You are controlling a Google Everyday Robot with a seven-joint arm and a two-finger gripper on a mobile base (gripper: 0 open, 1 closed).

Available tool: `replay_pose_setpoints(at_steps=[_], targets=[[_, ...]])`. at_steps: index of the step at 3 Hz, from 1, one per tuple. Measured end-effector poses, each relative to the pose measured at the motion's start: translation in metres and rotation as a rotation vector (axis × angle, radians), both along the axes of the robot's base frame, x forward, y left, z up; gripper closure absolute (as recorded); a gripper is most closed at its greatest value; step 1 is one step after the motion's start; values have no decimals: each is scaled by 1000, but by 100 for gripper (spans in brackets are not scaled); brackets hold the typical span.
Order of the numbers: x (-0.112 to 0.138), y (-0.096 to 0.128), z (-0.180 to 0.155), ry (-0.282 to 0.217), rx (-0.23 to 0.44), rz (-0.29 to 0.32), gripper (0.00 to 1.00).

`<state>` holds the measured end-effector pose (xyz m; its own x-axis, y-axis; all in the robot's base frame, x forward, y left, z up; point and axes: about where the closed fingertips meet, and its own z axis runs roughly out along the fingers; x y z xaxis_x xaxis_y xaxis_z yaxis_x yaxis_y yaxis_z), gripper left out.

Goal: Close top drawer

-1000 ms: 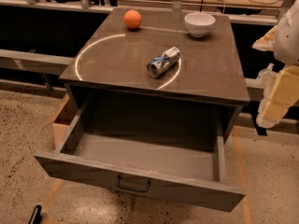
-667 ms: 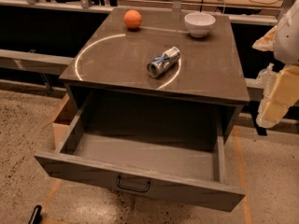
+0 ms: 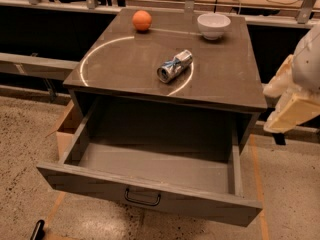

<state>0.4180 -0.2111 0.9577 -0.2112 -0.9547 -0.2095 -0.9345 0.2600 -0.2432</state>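
The top drawer (image 3: 150,171) of the dark-grey cabinet is pulled far out toward me, and its deep tray is empty. Its front panel (image 3: 90,184) carries a small black loop handle (image 3: 142,198) at the centre. My cream-coloured arm (image 3: 295,94) hangs at the right edge, beside the cabinet and apart from it. Only a small black tip of an object (image 3: 37,230) shows at the bottom left edge, low over the floor, left of and below the drawer front and not touching it.
On the cabinet top (image 3: 125,64) lie an orange ball (image 3: 142,20), a white bowl (image 3: 213,25) and a crushed can (image 3: 175,66). An open cardboard box (image 3: 65,131) stands on the floor left of the drawer. Speckled floor surrounds the cabinet; benches run behind it.
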Motion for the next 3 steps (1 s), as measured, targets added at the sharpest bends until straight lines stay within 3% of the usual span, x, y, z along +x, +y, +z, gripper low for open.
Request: replay_pose_setpoints(at_steps=[2, 3], targets=[[-45, 16, -65, 128, 35, 13, 93], [-64, 25, -128, 197, 72, 44, 100]])
